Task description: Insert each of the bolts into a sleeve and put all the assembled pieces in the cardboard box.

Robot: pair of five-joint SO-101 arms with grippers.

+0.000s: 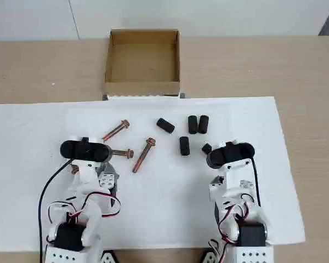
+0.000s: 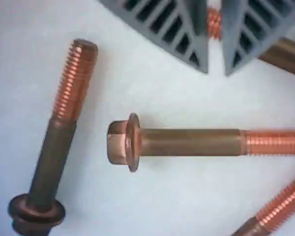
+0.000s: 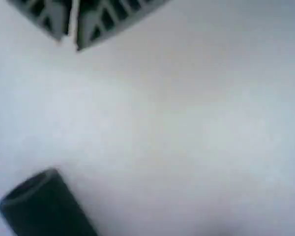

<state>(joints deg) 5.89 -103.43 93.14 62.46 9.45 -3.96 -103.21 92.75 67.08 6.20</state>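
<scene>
Left gripper (image 2: 215, 61): jaws drawn in to a thin slit, nothing clamped. Through the slit shows the thread of one bolt (image 2: 285, 53), lying on the white paper (image 1: 170, 208) just beyond the tips. A hex-headed bolt (image 2: 187, 142) lies crosswise close in front of this gripper, with two other bolts (image 2: 64, 123) flanking it, all near one another but apart. Right gripper (image 3: 70, 43): likewise closed to a slit, holding nothing, a black sleeve (image 3: 44, 206) near it on the paper. The other sleeves (image 1: 192, 124) lie farther out from it, toward the cardboard box (image 1: 107, 60), which sits on the desk (image 1: 307, 71) well beyond both grippers. No bolt is in a sleeve yet. Likely trouble, as I judge it: the bolts are crowded, so jaws opening over one may nudge a neighbour, and round shanks on smooth paper would roll off. A pinch on the thread end, far from the heavy head, could let the bolt droop or twist and spoil the line-up with a sleeve bore. The sleeve is round too and may squirt out of a pinch or roll when touched. With the sleeve held askew, the thread could catch on its rim and push it loose. The carry to the box is long, and a loosely seated bolt might slide out on the way.
</scene>
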